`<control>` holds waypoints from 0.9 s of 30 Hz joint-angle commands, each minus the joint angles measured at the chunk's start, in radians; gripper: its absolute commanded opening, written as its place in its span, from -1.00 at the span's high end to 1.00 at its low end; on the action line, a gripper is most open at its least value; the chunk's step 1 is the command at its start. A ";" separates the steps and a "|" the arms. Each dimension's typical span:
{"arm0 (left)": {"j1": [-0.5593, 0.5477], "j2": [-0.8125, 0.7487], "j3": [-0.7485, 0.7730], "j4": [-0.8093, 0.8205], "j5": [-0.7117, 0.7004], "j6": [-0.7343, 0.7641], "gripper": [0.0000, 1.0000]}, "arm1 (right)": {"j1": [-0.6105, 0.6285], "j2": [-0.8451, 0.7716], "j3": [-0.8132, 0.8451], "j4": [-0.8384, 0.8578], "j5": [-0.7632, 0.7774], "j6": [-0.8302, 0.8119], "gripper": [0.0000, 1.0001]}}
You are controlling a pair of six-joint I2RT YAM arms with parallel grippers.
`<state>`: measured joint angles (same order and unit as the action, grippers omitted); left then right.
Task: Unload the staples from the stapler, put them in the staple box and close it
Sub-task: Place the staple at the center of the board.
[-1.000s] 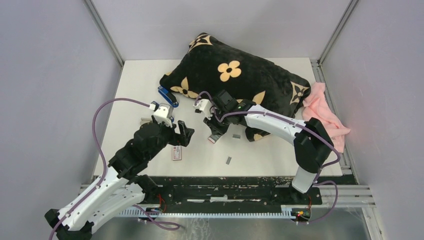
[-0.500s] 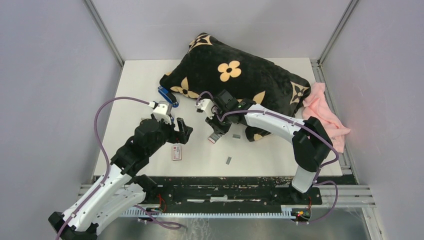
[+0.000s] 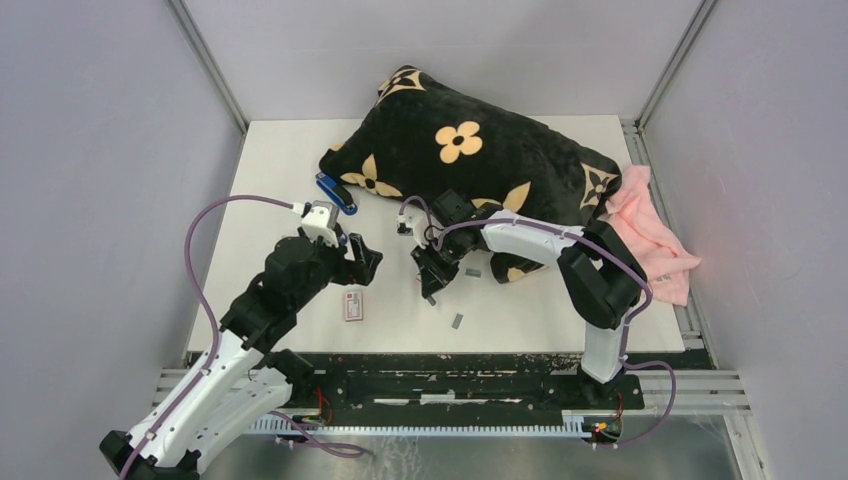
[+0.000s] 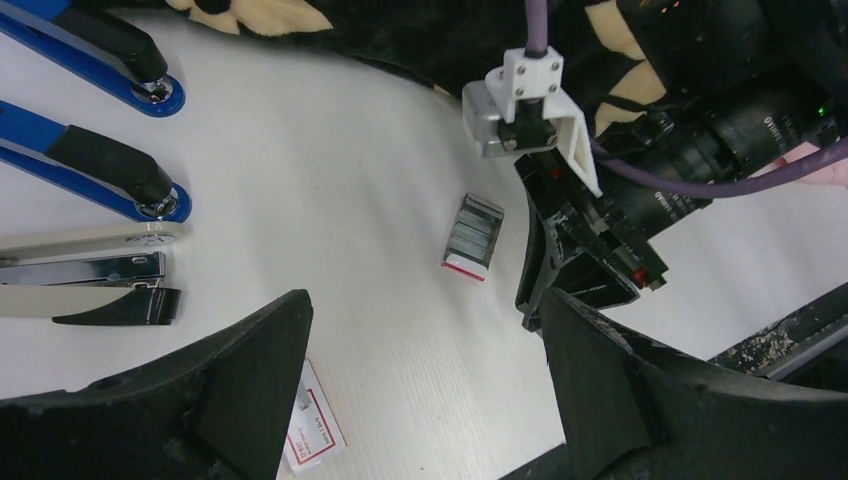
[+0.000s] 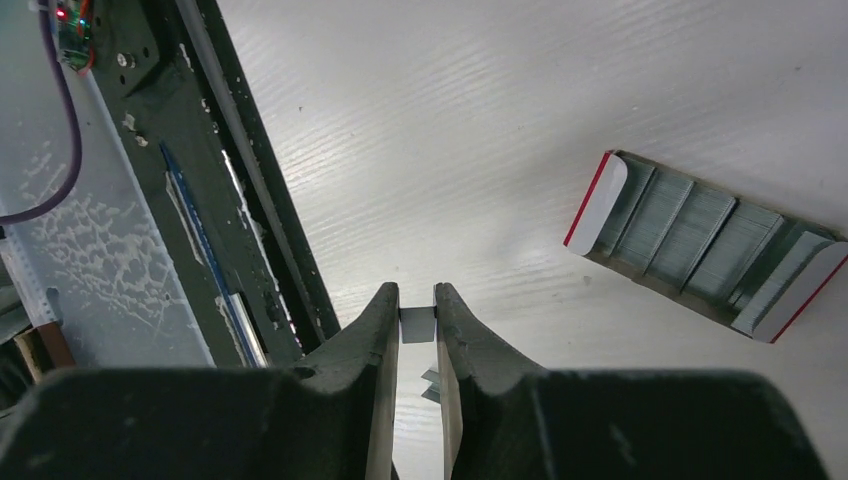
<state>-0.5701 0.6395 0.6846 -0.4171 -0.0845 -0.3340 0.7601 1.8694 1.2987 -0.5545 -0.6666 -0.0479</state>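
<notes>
**Mia:** What is the right claw [image 5: 416,296] doing?

**Tom:** It is pinched shut on a short silvery-grey strip of staples [image 5: 417,325]. The strip sits right at its tips, up above the white table [image 5: 500,120].

**Mia:** And the left claw [image 4: 425,300]?

**Tom:** It is spread wide and holds nothing. It hangs over the table near the small white-and-red box [image 4: 312,432].

**Mia:** Where are the staplers?

**Tom:** On the left side. A long cream and shiny-metal stapler [image 4: 85,240] lies flat and opened out. Beside it are blue and black stapler arms [image 4: 95,165]. I can't tell if that is one stapler opened up or two.

**Mia:** Any other staples?

**Tom:** Yes. Another grey strip [image 3: 457,321] lies loose near the front edge. One more bit [image 3: 472,270] lies by the big black pillow with cream flowers [image 3: 460,140]. A little open tray with red ends [image 5: 700,245] is full of grey staple rows. It sits just beside the right claw.

**Mia:** What's on the far right?

**Tom:** A pink cloth [image 3: 650,235], touching the pillow.
</notes>
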 commanded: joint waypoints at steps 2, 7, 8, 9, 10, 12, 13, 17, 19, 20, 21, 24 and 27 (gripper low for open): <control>0.021 -0.011 0.001 0.048 0.009 0.019 -0.81 | 0.048 0.011 0.029 0.014 0.098 0.018 0.54; 0.058 0.009 0.001 0.062 0.070 0.018 -0.80 | 0.094 0.026 0.051 -0.006 0.218 0.006 0.53; 0.064 0.010 0.001 0.064 0.080 0.017 -0.80 | 0.100 0.029 0.057 -0.010 0.233 0.002 0.53; 0.071 0.009 0.000 0.066 0.087 0.017 -0.80 | 0.105 0.033 0.061 -0.013 0.242 0.001 0.53; 0.074 0.009 -0.002 0.068 0.091 0.017 -0.80 | 0.108 0.037 0.064 -0.015 0.250 0.000 0.53; 0.079 0.007 -0.002 0.070 0.099 0.015 -0.80 | 0.113 0.044 0.068 -0.018 0.263 0.000 0.52; 0.081 0.005 -0.003 0.072 0.102 0.015 -0.80 | 0.113 0.048 0.071 -0.020 0.268 -0.001 0.52; 0.089 0.002 -0.005 0.074 0.108 0.013 -0.80 | 0.120 0.064 0.086 -0.034 0.292 -0.008 0.51; 0.091 0.003 -0.006 0.074 0.109 0.014 -0.80 | 0.125 0.073 0.089 -0.039 0.299 -0.012 0.50; 0.091 0.004 -0.006 0.074 0.111 0.013 -0.80 | 0.127 0.077 0.093 -0.042 0.301 -0.012 0.50; 0.093 0.004 -0.006 0.075 0.112 0.013 -0.80 | 0.129 0.082 0.095 -0.045 0.301 -0.013 0.49; 0.095 0.005 -0.006 0.075 0.117 0.013 -0.80 | 0.131 0.095 0.098 -0.047 0.299 -0.012 0.48; 0.096 0.002 -0.006 0.075 0.117 0.013 -0.80 | 0.131 0.105 0.098 -0.047 0.290 -0.009 0.45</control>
<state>-0.4793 0.6521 0.6804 -0.3885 0.0109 -0.3340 0.8837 1.9617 1.3575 -0.5983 -0.3813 -0.0502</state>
